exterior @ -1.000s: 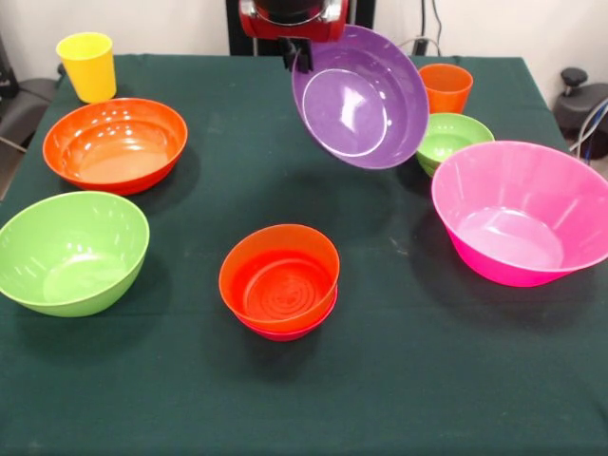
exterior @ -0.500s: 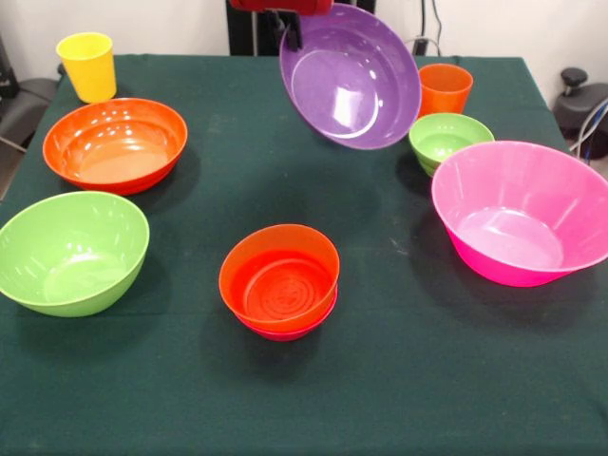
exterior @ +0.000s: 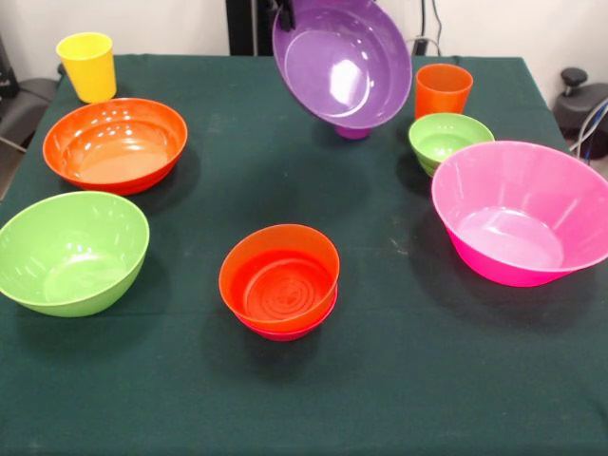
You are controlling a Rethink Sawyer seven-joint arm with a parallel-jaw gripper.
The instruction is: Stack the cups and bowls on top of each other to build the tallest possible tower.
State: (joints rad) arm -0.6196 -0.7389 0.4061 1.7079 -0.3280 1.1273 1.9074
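My gripper shows only its dark fingertips at the top edge. It is shut on the rim of the purple bowl, which hangs tilted above the table's far side. The purple cup peeks out under the bowl. The tower stands at the table's middle front: a small orange bowl nested in a small red-magenta bowl. The orange cup and the small green bowl stand at the far right. The yellow cup stands at the far left.
The large orange bowl sits at the left, with the large lime green bowl in front of it. The huge pink bowl sits at the right edge. The table is covered with a dark green cloth.
The gripper has risen with the purple bowl and shifted it slightly left. Its red body has left the picture's top. The purple cup now shows under the bowl.
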